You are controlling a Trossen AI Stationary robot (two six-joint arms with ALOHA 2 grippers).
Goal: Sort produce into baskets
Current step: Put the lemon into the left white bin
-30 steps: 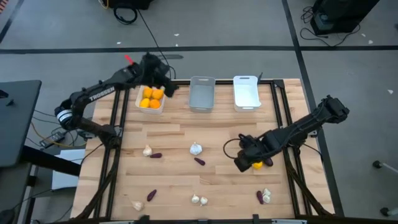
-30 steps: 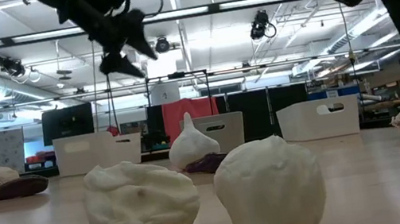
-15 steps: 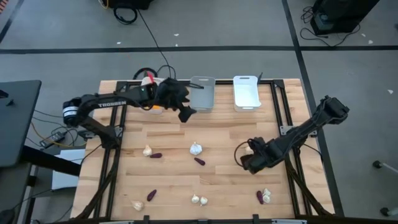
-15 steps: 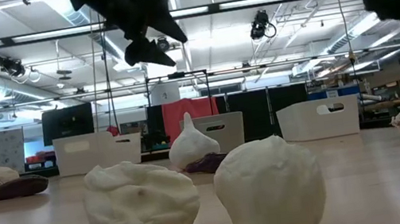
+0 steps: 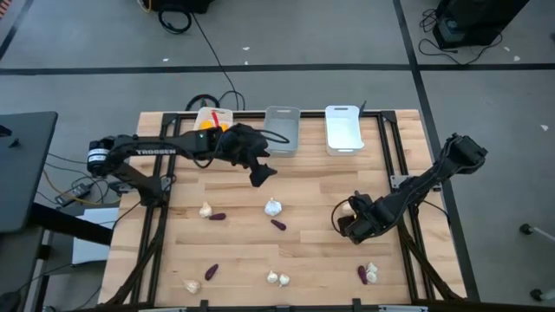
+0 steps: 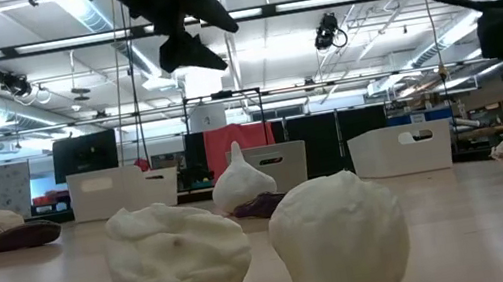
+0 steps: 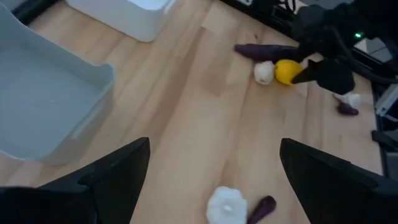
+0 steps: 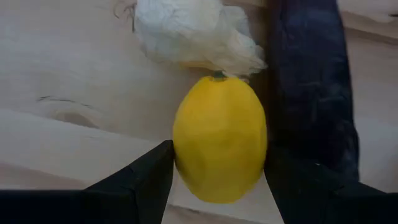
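My right gripper (image 8: 217, 180) points down near the table's right side, open, its fingers on either side of a yellow round fruit (image 8: 219, 138) that rests on the wood; in the high view the gripper (image 5: 355, 227) hides the fruit. A garlic bulb (image 8: 189, 32) lies just beyond the fruit, and a dark purple piece (image 8: 311, 81) lies to the fruit's right. My left gripper (image 7: 214, 149) hangs open and empty above the table (image 5: 263, 173), in front of the grey basket (image 5: 282, 130). The left white basket (image 5: 198, 117) holds orange fruits (image 5: 206, 126). The right white basket (image 5: 344, 128) stands beside the grey one. My right gripper's fingers (image 8: 140, 180) come from above, close against the two sides of the yellow fruit (image 8: 180, 149). I cannot tell whether they touch it. The fruit sits on the table.
Garlic bulbs (image 5: 273, 206) and purple pieces (image 5: 278, 224) lie scattered over the middle and near part of the table, with a pair of bulbs (image 5: 277, 278) at the near edge. The three baskets line the far edge. My left arm (image 5: 156, 149) lies across the left basket.
My left gripper has swung from above the left basket toward the table's right and a little nearer, to in front of the grey basket, staying open. My right gripper has sunk over the yellow fruit and rolled about its axis, now covering the fruit in the high view.
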